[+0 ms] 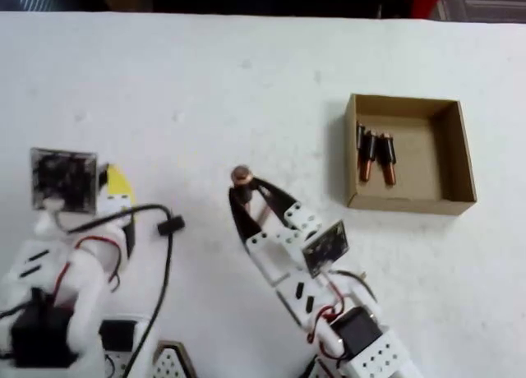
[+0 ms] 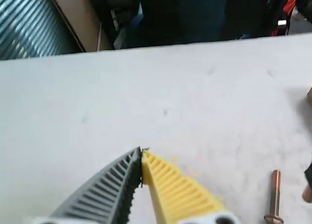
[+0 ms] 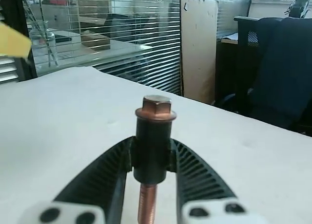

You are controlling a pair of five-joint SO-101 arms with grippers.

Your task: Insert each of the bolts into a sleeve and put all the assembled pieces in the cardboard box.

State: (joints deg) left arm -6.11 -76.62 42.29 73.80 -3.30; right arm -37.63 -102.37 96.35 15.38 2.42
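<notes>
while it's upright, bolt (image 3: 156, 108) between right fingers (image 3: 105, 177)

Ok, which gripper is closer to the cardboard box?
Right. The right gripper, holding a sleeved bolt, is a short way from the box; the left gripper, shut, sits much farther off.

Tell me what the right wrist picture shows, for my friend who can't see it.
The right hand holds a black sleeve upright between its two black fingers, with a copper bolt through it, head on top. Behind it lies a white table, and beyond that a room with window blinds and a dark chair.
</notes>
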